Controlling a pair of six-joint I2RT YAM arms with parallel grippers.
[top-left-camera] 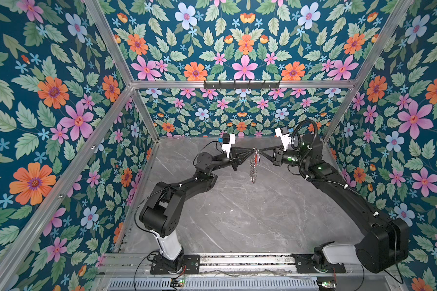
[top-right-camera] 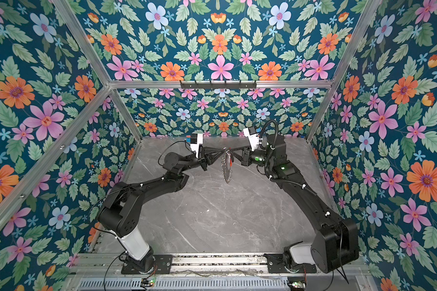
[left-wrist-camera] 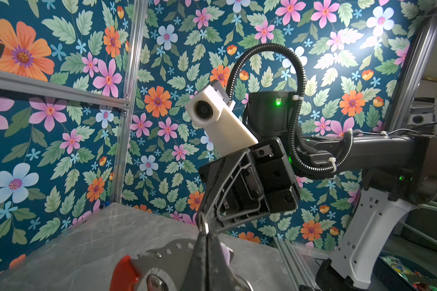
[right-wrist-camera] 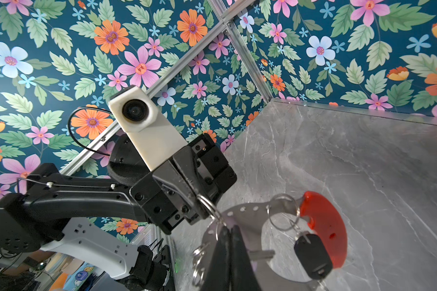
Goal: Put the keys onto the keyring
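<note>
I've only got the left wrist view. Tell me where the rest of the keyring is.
Observer: In both top views the keyring hangs from where the left gripper and right gripper meet tip to tip.
Operator: Find me a key.
Observer: The right wrist view shows a key with a dark head dangling from a small ring beside the red section.
Operator: Say what my gripper pinches.
Observer: In that view the left gripper's tips clamp a second ring.
</note>
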